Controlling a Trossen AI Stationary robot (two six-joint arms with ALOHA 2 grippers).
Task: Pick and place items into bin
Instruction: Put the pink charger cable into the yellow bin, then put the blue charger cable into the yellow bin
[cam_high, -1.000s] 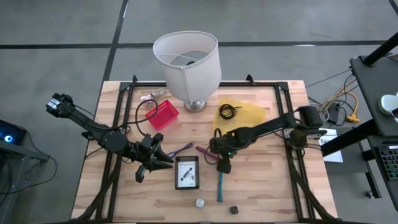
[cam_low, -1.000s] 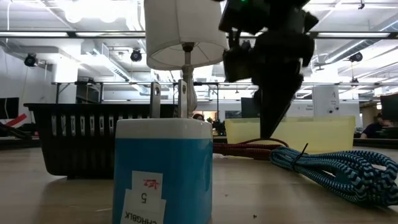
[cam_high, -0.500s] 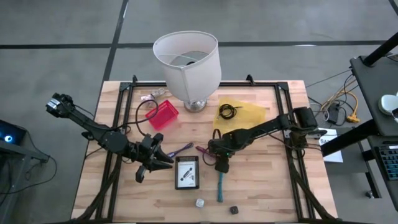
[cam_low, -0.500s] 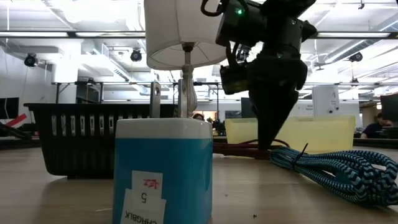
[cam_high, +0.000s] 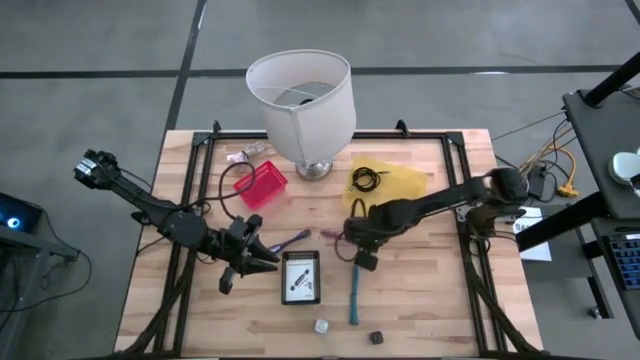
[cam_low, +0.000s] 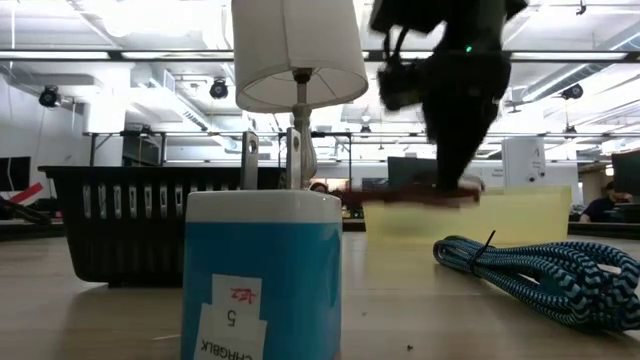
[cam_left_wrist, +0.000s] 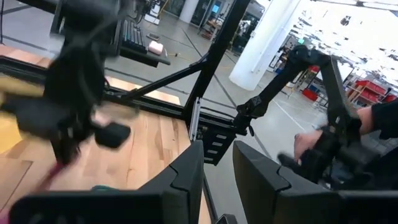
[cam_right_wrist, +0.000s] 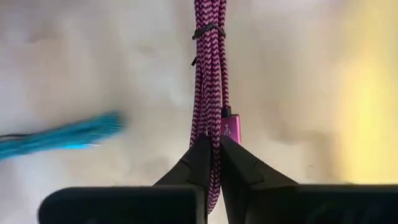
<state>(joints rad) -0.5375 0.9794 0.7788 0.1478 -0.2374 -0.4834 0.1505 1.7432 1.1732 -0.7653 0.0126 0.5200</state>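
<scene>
**Entry: purple cable, lifted by right gripper, bound for yellow bin**

Item: purple cable (cam_right_wrist: 209, 93), braided and bundled with a small tie. Location: pinched between the fingertips of the right gripper (cam_high: 352, 243) above the middle of the table (cam_high: 430, 300), just clear of the wood in the low view.

Tool state: right gripper clamped narrow on the cable's end. Left gripper (cam_high: 262, 252) waits high beside the white card (cam_high: 300, 277), fingers a narrow gap apart and empty.

Also present: teal cable (cam_high: 354, 295) lying just beside the lift point; yellow bin holding a black coil (cam_high: 365, 179); red bin (cam_high: 260, 184) by the lamp (cam_high: 303, 100); two small cubes (cam_high: 348, 331) near the front edge.

Handling note: the grip is at one end only, and the bundle sticks out about level; lift enough to clear the rim, travel smoothly toward the yellow bin, release over its opening.

Change from half a second earlier: the right gripper has risen and shifted right; the cable has left the table.
</scene>
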